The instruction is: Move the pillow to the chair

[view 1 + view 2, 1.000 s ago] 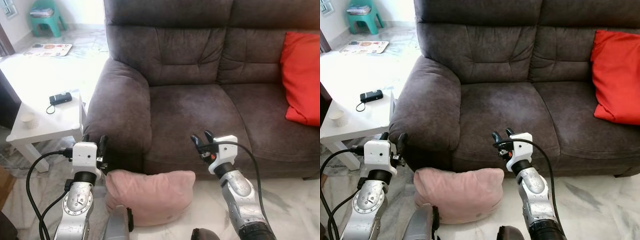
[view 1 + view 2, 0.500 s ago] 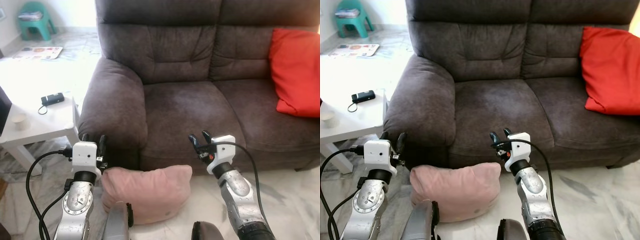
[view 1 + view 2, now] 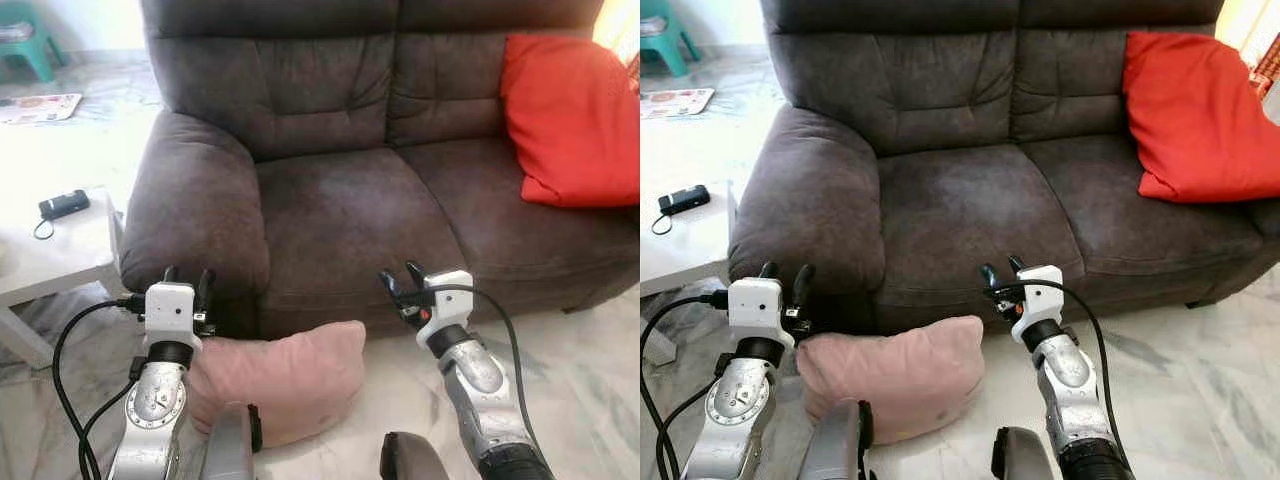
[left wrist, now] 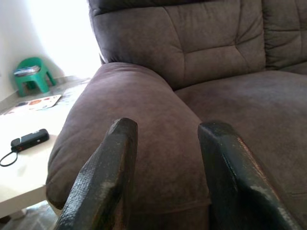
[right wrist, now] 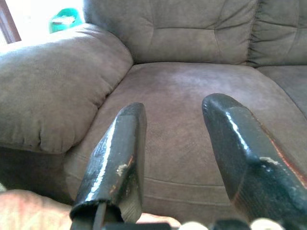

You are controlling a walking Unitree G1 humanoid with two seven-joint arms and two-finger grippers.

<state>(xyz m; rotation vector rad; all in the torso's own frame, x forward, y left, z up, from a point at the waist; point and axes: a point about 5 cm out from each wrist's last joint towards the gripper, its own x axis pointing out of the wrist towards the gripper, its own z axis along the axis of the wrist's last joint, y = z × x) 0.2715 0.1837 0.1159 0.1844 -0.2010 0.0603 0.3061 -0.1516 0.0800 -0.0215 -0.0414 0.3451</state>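
A pink pillow (image 3: 282, 376) lies on the marble floor against the front of the dark brown sofa (image 3: 340, 200), between my two arms. My left gripper (image 3: 186, 277) is raised at the pillow's left end, in front of the sofa's armrest (image 4: 139, 139), open and holding nothing. Open and empty as well, my right gripper (image 3: 401, 280) hovers just right of the pillow, before the seat cushion (image 5: 192, 100). A red pillow (image 3: 565, 120) leans on the sofa's right seat.
A white side table (image 3: 50, 250) with a small black device (image 3: 62, 204) stands left of the sofa. A teal stool (image 3: 20, 45) and a flat printed board (image 3: 35, 107) are on the floor at the back left. Open marble floor (image 3: 590, 370) lies to the right.
The whole view has shifted left, so the camera has turned to the right; more of the red pillow now shows. Both grippers hold the same pose, open.
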